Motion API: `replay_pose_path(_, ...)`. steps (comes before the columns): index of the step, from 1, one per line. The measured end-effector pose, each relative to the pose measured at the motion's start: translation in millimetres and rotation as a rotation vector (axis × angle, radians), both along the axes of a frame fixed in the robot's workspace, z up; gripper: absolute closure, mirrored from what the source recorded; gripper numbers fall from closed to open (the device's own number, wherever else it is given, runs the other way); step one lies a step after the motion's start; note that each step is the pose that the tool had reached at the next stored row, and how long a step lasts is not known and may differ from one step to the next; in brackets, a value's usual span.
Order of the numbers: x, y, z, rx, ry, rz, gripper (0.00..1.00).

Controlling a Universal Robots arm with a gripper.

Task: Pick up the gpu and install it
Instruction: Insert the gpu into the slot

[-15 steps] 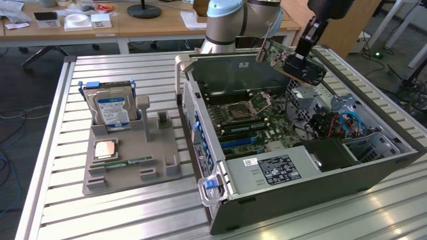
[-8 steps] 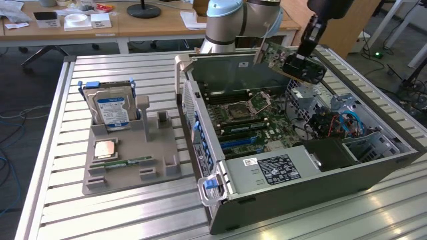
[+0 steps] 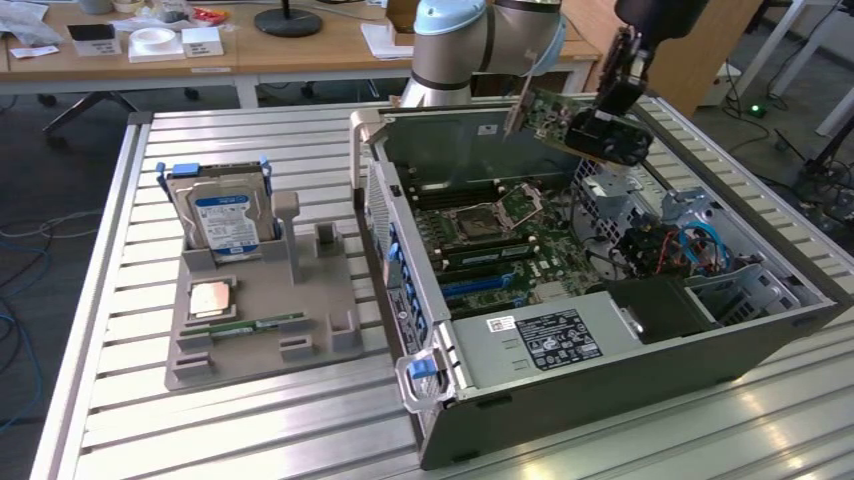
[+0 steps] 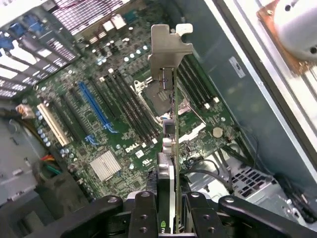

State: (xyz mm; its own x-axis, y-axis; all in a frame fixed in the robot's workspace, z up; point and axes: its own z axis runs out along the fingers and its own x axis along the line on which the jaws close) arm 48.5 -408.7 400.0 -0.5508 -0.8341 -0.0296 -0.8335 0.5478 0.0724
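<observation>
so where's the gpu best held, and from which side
The gpu is probably best pinched across its two flat faces at the end away from its silver bracket, coming in from above, as the gripper has it. It is thin and flat, so the jaws get broad faces there and the bracket end is left free.

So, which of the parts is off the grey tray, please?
The gpu, held above the open case; the hard drive and memory stick sit in the tray.
</observation>
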Motion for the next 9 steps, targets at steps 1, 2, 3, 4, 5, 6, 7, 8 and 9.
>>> replay_pose_path(1, 0.0, 0.0, 0.0, 0.0, 0.0, 0.02, 0.73)
replay_pose_path(2, 0.0, 0.0, 0.0, 0.0, 0.0, 0.038, 0.73)
replay_pose_path(3, 0.0, 0.0, 0.0, -0.0001, 0.0, 0.056, 0.73)
replay_pose_path(4, 0.0, 0.0, 0.0, 0.0, 0.0, 0.074, 0.73)
replay_pose_path(5, 0.0, 0.0, 0.0, 0.0, 0.0, 0.091, 0.73)
replay_pose_path(6, 0.0, 0.0, 0.0, 0.0, 0.0, 0.11, 0.73)
replay_pose_path(7, 0.0, 0.0, 0.0, 0.0, 0.0, 0.129, 0.73)
replay_pose_path(8, 0.0, 0.0, 0.0, 0.0, 0.0001, 0.147, 0.73)
replay_pose_path(9, 0.0, 0.0, 0.0, 0.0, 0.0, 0.165, 0.73)
